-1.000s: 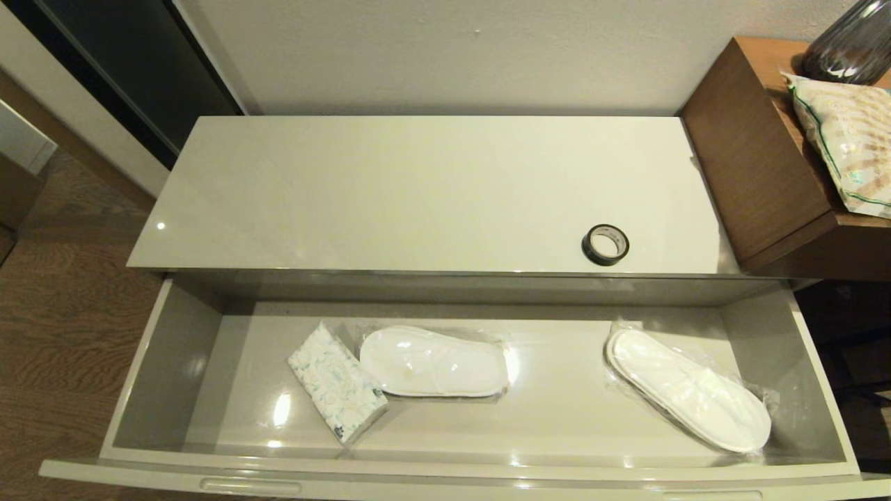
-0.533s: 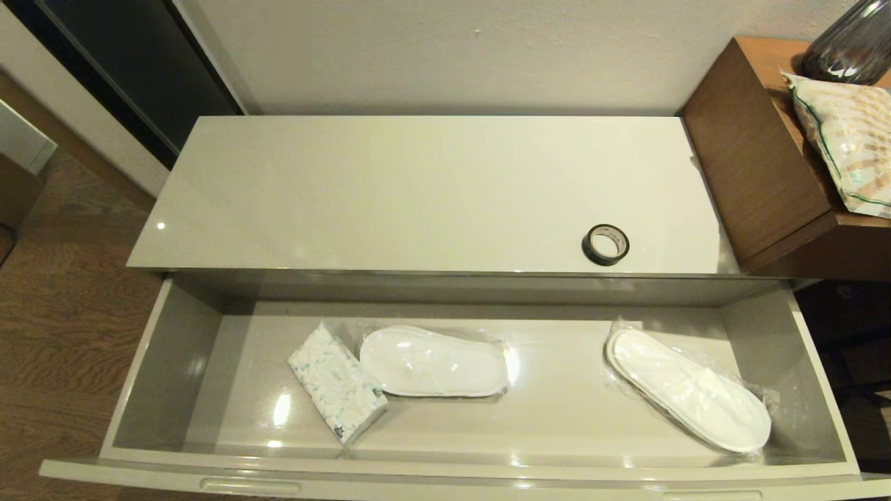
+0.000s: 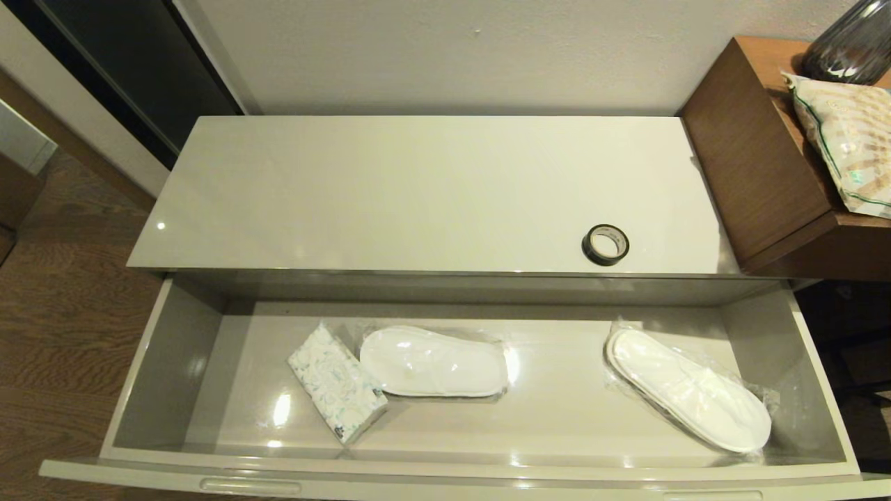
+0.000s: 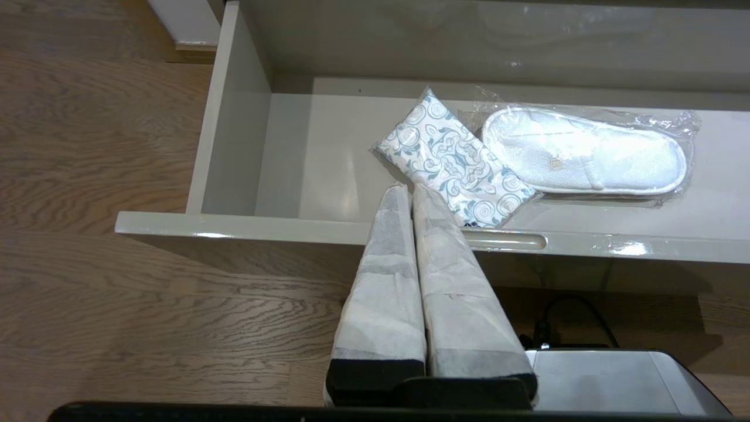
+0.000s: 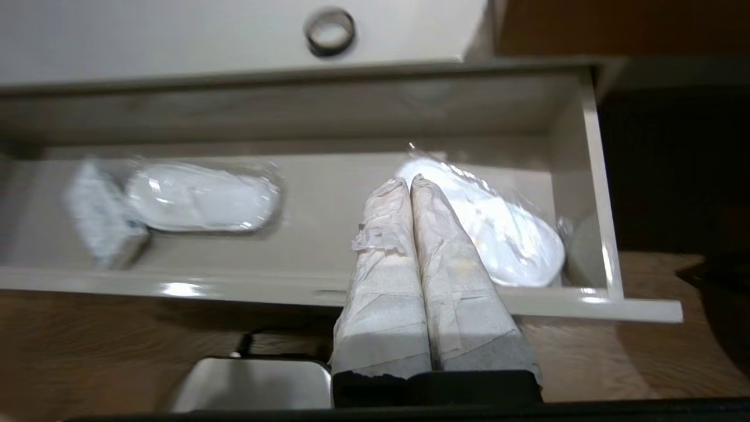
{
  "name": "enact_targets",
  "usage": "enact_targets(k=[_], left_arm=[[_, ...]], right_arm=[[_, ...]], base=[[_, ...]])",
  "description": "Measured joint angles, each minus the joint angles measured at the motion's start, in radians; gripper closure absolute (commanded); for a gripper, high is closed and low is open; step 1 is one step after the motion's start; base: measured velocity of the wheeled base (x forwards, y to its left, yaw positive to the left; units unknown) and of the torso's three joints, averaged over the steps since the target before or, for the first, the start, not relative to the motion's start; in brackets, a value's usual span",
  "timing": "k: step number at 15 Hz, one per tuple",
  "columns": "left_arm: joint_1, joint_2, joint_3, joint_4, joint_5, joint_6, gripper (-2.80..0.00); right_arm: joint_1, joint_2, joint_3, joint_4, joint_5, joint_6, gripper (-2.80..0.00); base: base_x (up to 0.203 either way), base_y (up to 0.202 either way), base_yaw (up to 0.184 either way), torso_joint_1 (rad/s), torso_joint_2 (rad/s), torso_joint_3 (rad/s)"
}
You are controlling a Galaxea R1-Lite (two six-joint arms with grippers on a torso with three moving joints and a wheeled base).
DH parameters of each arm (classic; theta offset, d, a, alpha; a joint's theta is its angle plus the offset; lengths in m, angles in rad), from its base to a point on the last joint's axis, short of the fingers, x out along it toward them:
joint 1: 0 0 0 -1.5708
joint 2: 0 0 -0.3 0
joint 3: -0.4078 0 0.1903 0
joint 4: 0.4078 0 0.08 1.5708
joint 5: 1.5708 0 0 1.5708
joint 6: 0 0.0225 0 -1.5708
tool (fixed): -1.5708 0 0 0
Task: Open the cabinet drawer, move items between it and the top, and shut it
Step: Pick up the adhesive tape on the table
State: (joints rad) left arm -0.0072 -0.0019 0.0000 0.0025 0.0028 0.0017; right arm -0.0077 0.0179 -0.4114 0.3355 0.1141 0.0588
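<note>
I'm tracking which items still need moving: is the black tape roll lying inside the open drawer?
No, the black tape roll sits on the cabinet top, above the open drawer.

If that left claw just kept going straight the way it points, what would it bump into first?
Probably the white tissue pack with pale blue print in the open beige-grey drawer; the shut left gripper points at it, though depth is unclear.

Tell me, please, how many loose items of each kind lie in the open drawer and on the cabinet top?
Wrapped white slippers: 2, in the drawer
Tissue pack: 1, in the drawer
Black tape roll: 1, on the top
Total: 4
</note>
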Motion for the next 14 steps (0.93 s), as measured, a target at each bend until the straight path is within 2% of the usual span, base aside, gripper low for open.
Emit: enact_targets(k=[2, 4, 6, 8, 11, 14], left_arm=[[0.000, 0.000, 0.000, 0.000, 0.000, 0.000, 0.00], [0.000, 0.000, 0.000, 0.000, 0.000, 0.000, 0.00], [0.000, 0.000, 0.000, 0.000, 0.000, 0.000, 0.00], [0.000, 0.000, 0.000, 0.000, 0.000, 0.000, 0.00], [-0.001, 0.000, 0.000, 0.001, 0.000, 0.000, 0.00], [0.000, 0.000, 0.000, 0.000, 0.000, 0.000, 0.00]], right_arm=[[-0.002, 0.038, -0.144, 0.078, 0.002, 0.020, 0.00], [-0.009, 0.156, -0.282, 0.107, -0.032, 0.070, 0.00], [-0.014, 0.350, -0.388, 0.163, -0.093, 0.124, 0.00], [-0.016, 0.557, -0.448, 0.191, -0.107, 0.169, 0.00], [-0.017, 0.890, -0.496, 0.104, -0.074, 0.244, 0.00], [0.022, 1.199, -0.520, -0.084, -0.058, 0.282, 0.00]], base=[[0.000, 0.000, 0.000, 0.000, 0.00, 0.000], [0.000, 0.000, 0.000, 0.000, 0.00, 0.000], [0.000, 0.000, 0.000, 0.000, 0.00, 0.000], [0.000, 0.000, 0.000, 0.000, 0.00, 0.000], [0.000, 0.000, 0.000, 0.000, 0.00, 0.000], [0.000, 0.000, 0.000, 0.000, 0.00, 0.000]])
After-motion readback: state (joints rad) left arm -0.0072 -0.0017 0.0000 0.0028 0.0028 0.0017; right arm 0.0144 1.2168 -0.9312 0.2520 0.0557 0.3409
